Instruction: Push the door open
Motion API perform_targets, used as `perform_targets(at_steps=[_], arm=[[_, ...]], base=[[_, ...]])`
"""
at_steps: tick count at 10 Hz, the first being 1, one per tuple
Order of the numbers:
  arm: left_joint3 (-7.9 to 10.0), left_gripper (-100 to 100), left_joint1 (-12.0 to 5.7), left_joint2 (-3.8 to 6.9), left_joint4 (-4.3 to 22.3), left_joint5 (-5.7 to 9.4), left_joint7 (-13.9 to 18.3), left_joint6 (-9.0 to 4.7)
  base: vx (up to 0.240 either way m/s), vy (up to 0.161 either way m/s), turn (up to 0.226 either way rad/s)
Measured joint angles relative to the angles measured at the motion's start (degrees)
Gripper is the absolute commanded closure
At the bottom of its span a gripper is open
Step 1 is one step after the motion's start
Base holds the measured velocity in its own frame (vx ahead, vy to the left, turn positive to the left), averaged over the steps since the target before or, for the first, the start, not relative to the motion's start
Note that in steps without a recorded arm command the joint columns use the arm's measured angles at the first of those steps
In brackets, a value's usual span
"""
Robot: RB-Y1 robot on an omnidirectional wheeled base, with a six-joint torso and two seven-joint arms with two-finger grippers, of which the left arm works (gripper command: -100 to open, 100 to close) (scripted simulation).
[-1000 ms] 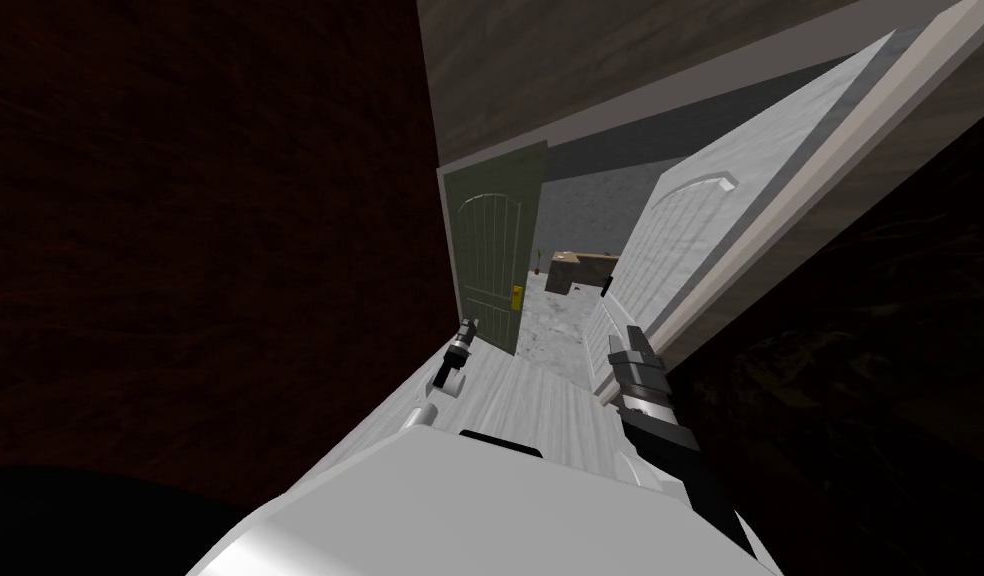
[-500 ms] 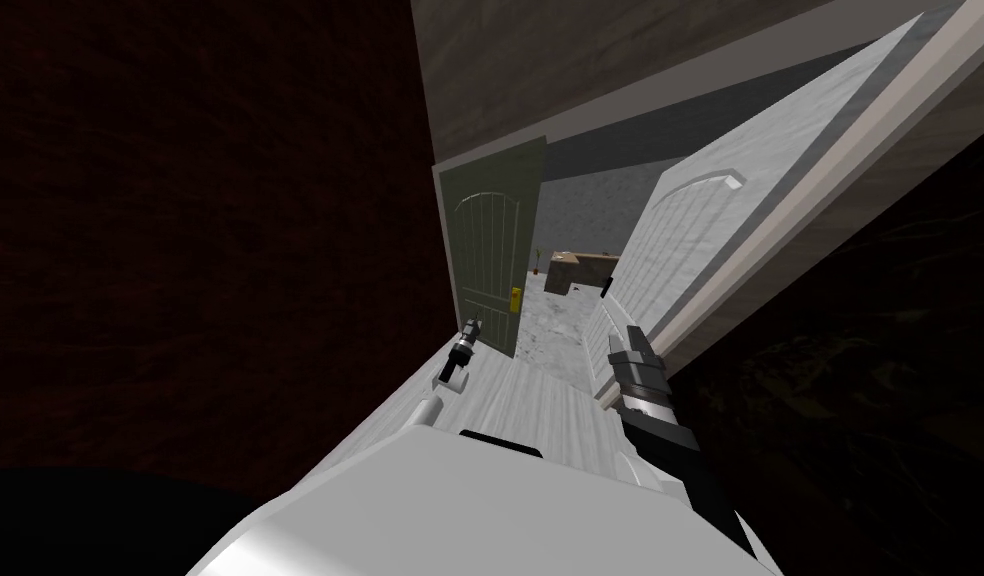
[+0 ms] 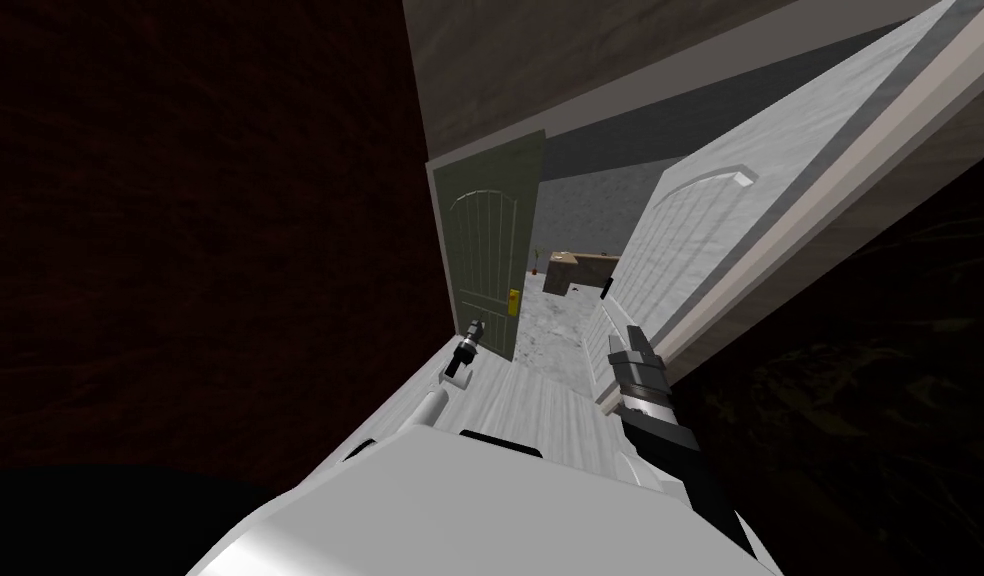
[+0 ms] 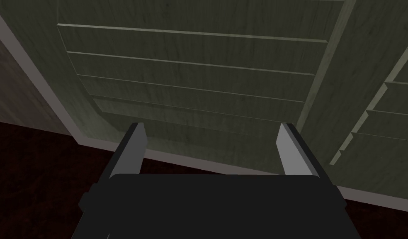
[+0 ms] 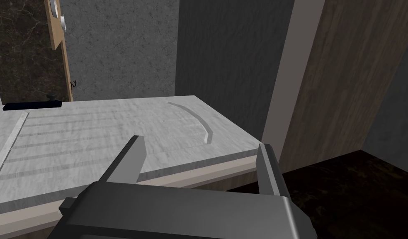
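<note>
A dark green panelled door (image 3: pixel 485 260) with a yellow handle plate (image 3: pixel 514 297) stands ajar on the left of the doorway. My left gripper (image 3: pixel 472 333) is close to its lower edge. In the left wrist view the green door (image 4: pixel 199 70) is right in front of the left gripper (image 4: pixel 211 128), whose fingers are open and hold nothing. A white panelled door (image 3: pixel 700 240) with a dark handle (image 3: pixel 607 287) stands swung open on the right. My right gripper (image 3: pixel 630 345) is beside the white door (image 5: pixel 108 128); the right gripper (image 5: pixel 201 143) is open and empty.
A dark red wall (image 3: pixel 200 230) runs close on my left and a brown wall (image 3: pixel 880 230) on my right. Between the doors a gap shows a grey floor (image 3: pixel 550 335), a brown desk (image 3: pixel 580 268) and a small plant (image 3: pixel 536 262).
My left arm has reached a little further forward toward the green door. The green door's near edge has shifted slightly left and looks larger. The right arm has stayed still.
</note>
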Motion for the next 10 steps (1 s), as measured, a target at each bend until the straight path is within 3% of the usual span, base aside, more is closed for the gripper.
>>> perform_targets(at_steps=[4, 10], arm=[[-0.51, -100, -3.43, -0.51, 5.0, 0.37, -0.4, 1.01], [-0.86, -100, -8.17, -1.66, 13.0, 0.82, -1.0, 1.02]], base=[[0.09, -0.001, -0.016], [0.087, -0.007, -0.017]])
